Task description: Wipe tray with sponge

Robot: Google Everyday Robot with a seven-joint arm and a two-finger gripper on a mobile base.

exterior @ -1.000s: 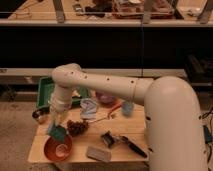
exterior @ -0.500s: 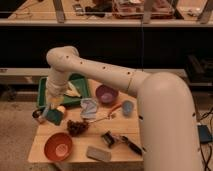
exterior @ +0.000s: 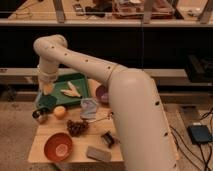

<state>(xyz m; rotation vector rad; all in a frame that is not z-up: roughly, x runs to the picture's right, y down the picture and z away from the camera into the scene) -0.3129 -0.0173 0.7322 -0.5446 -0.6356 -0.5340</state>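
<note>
The green tray [exterior: 80, 80] lies at the back left of the wooden table, with a pale yellow banana-like piece [exterior: 71, 91] on it. My arm reaches over from the right and bends down at the left. My gripper [exterior: 47, 90] hangs over the tray's front-left corner. It is shut on the dark teal sponge [exterior: 46, 102], which sits right under it at the tray's front-left rim. I cannot tell whether the sponge touches the tray.
A small metal cup [exterior: 40, 115] and an orange [exterior: 60, 111] stand just in front of the tray. Grapes [exterior: 77, 127], an orange-brown bowl [exterior: 58, 146], a grey block [exterior: 98, 153] and a black item [exterior: 107, 138] lie nearer. A purple bowl [exterior: 102, 93] and a bluish object [exterior: 90, 107] are right of the tray.
My gripper has moved from above the orange-brown bowl up and back to the tray's front-left corner, carrying the sponge with it.
</note>
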